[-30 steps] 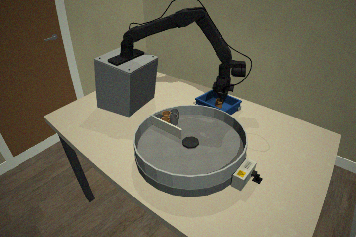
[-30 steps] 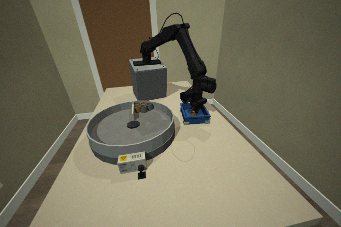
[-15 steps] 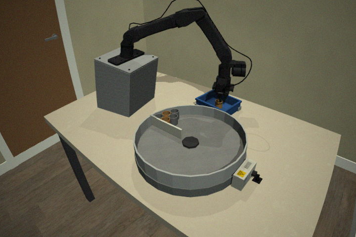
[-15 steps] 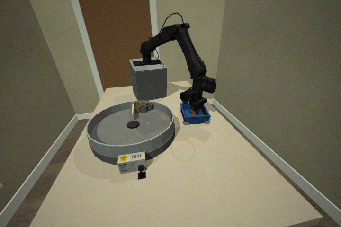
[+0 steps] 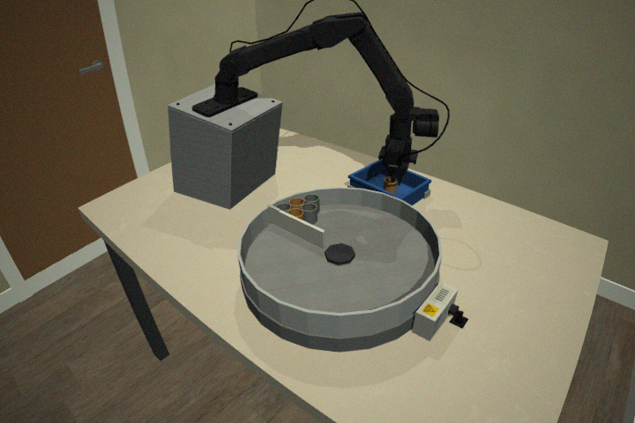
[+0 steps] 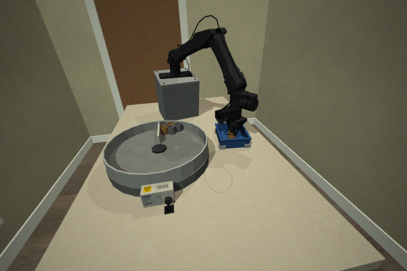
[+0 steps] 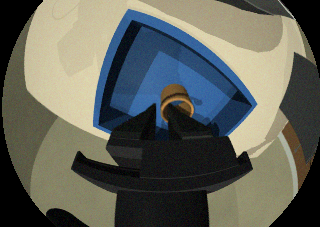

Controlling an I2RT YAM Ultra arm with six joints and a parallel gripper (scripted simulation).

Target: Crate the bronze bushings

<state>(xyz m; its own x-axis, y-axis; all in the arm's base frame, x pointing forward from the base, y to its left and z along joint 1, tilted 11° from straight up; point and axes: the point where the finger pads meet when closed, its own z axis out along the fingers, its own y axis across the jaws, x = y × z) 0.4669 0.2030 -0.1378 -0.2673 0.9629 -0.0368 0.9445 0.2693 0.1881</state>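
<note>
My gripper is low inside the blue crate, its fingers slightly apart. A bronze bushing stands in the crate at the fingertips. One fingertip is in its mouth, the other outside its wall with a small gap. Its base contact is hard to see. On the grey turntable, two bronze bushings, one behind the other, cluster with three steel bushings.
A pale divider stands beside the cluster, and the turntable's raised rim surrounds it. A dark hub is at its centre. A white control box adjoins the rim. The grey pedestal carries the arm.
</note>
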